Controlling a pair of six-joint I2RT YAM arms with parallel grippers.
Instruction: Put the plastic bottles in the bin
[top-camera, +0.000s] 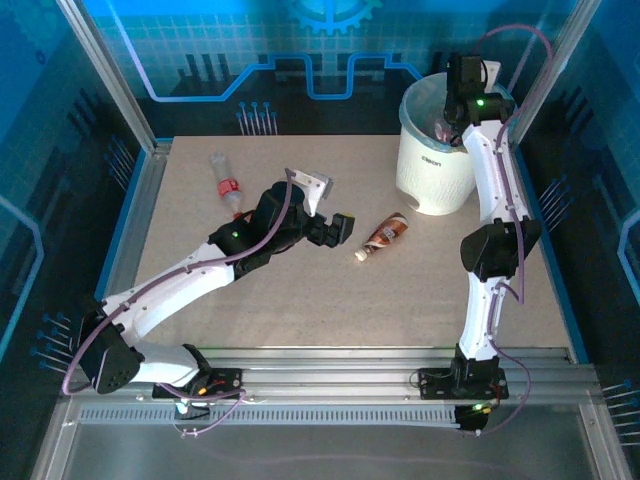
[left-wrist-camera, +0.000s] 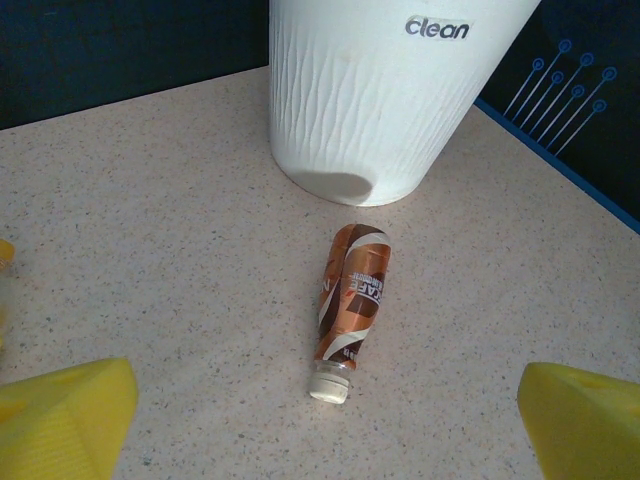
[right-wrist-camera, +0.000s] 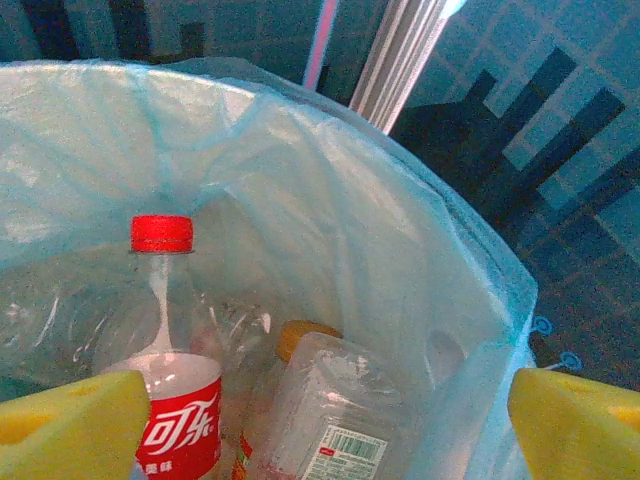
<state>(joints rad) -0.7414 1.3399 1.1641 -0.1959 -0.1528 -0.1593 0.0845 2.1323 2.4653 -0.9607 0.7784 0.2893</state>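
The left gripper (top-camera: 338, 229) is hovering low with its fingers (left-wrist-camera: 70, 415) spread wide. The brown bottle (left-wrist-camera: 352, 295) is lying on the table (left-wrist-camera: 150, 250) between them, just beside the bin (left-wrist-camera: 370, 100). The right gripper (right-wrist-camera: 320, 425) is hanging over the bin, fingers wide and gripping nothing, with a red-capped bottle (right-wrist-camera: 165, 330) resting inside below.

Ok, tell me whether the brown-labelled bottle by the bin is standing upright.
No, the brown bottle lies on its side, its white cap pointing away from the white bin.
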